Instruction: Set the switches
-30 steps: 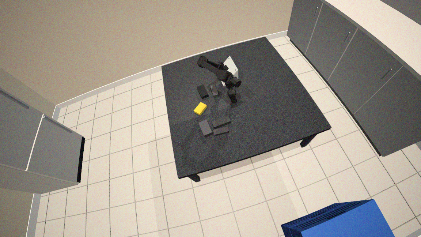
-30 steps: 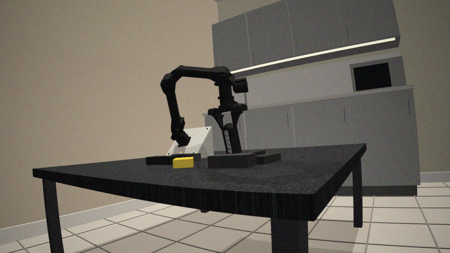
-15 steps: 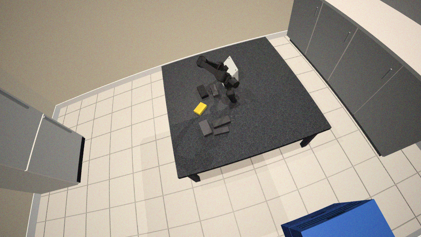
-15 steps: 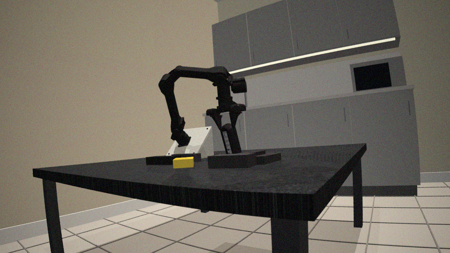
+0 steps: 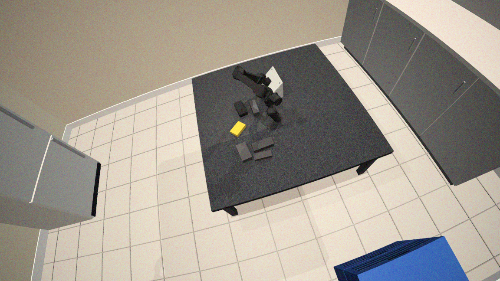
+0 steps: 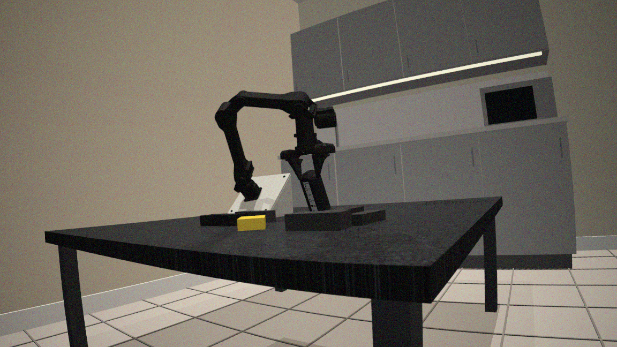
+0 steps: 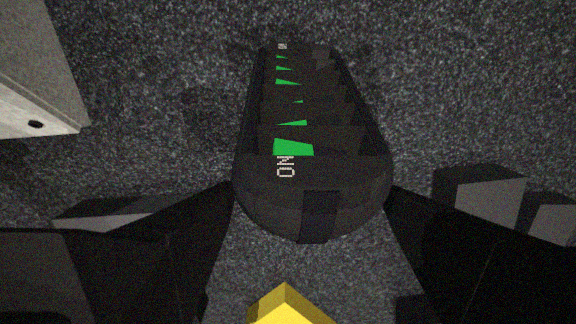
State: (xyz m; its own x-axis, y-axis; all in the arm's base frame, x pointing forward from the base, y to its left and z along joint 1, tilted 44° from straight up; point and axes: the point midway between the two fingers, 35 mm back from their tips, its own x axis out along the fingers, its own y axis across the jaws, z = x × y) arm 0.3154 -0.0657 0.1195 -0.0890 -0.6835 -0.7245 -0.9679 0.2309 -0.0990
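The dark grey controller unit [image 5: 275, 115] [image 6: 321, 195] [image 7: 312, 172] stands on end above the bench [image 5: 314, 122], leaning, with its upper end between my fingertips. My gripper [image 6: 309, 175] [image 7: 309, 192] is shut on it, one finger at each side. In the wrist view, its switch face shows steeply foreshortened, with several green ends of differing size and "ON" printed near the upper end; the switch settings are hard to tell. In the exterior view, the label [image 6: 309, 195] on its underside shows as a pale strip with small squares, too small to read. Whether its lower end touches the bench is hidden.
A yellow block [image 5: 237, 128] [image 6: 250, 223] [image 7: 286, 312] lies near the unit. A white sloped panel [image 5: 274, 79] [image 6: 276, 185] [image 7: 35, 65] stands by the arm's base. Dark modules [image 5: 243, 151] [image 6: 317, 222] lie toward the front; a black block [image 5: 240, 108] and a grey block [image 5: 254, 106] lie farther back.
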